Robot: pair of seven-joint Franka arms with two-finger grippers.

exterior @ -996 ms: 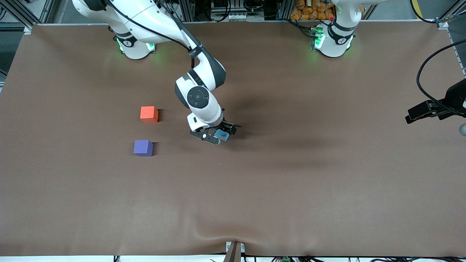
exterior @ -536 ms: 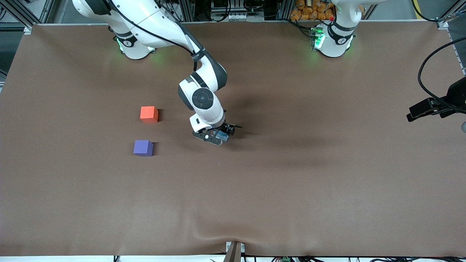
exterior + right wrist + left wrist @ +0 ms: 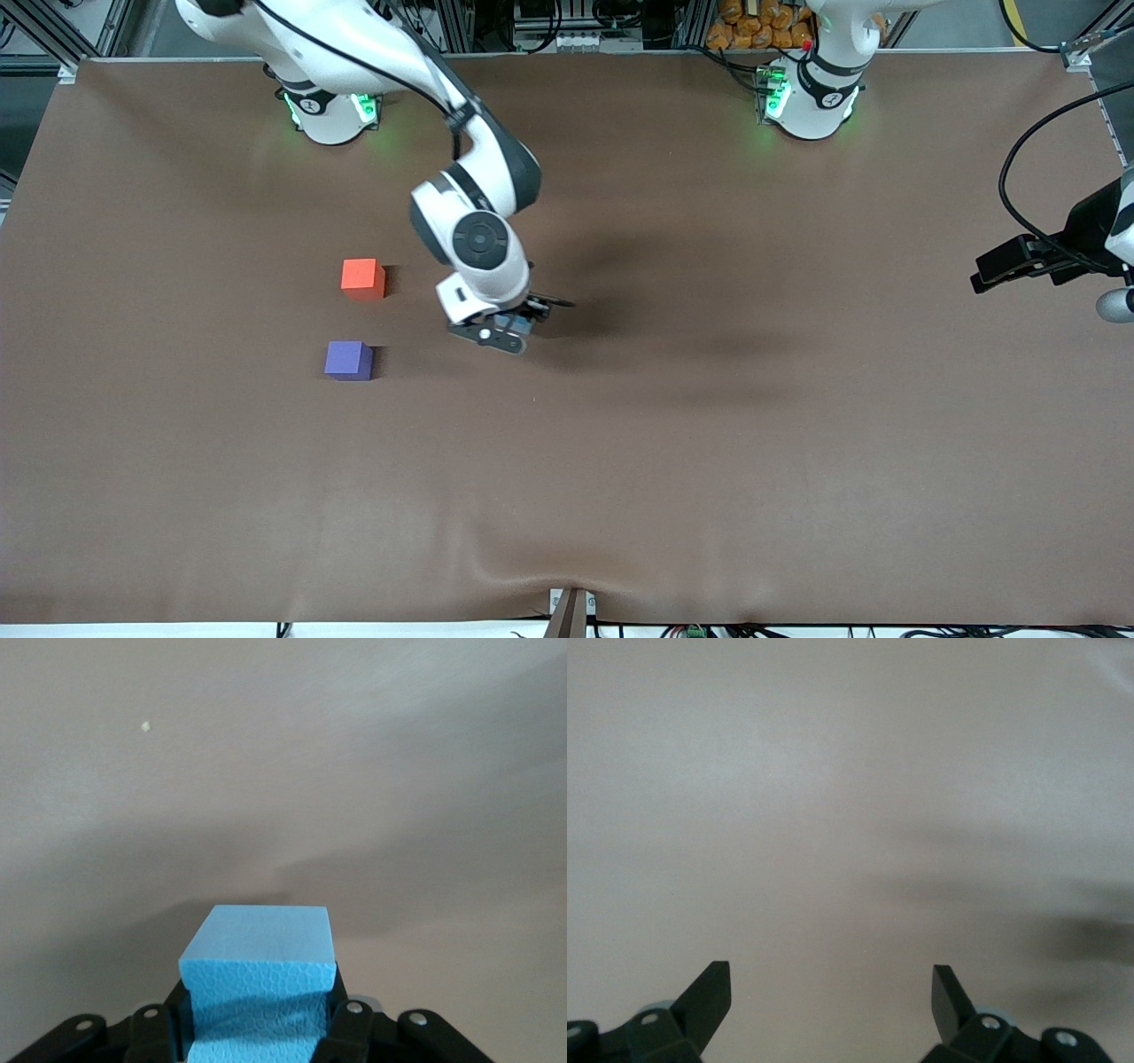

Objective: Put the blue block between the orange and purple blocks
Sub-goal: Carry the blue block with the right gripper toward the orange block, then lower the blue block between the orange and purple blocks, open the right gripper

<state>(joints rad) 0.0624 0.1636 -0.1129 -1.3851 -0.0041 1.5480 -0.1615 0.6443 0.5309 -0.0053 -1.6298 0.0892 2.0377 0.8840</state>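
My right gripper [image 3: 514, 330] is shut on the blue block [image 3: 517, 324] and holds it above the brown table, toward the left arm's end from the other two cubes. In the right wrist view the blue block [image 3: 259, 983] fills the space between the jaws. The orange block [image 3: 362, 277] rests on the table, and the purple block [image 3: 348, 360] sits nearer to the front camera than it, with a gap between them. My left gripper [image 3: 1019, 262] is open and empty at the left arm's end of the table; its wrist view shows only bare table between its fingertips [image 3: 709, 995].
The brown table cover [image 3: 709, 443] has a wrinkle at its front edge near a small bracket [image 3: 570, 610]. A black cable [image 3: 1032, 186] loops over the left arm's end of the table.
My right gripper has lifted slightly and moved with the blue block toward the orange and purple blocks. My left gripper has shifted a little inward over the table.
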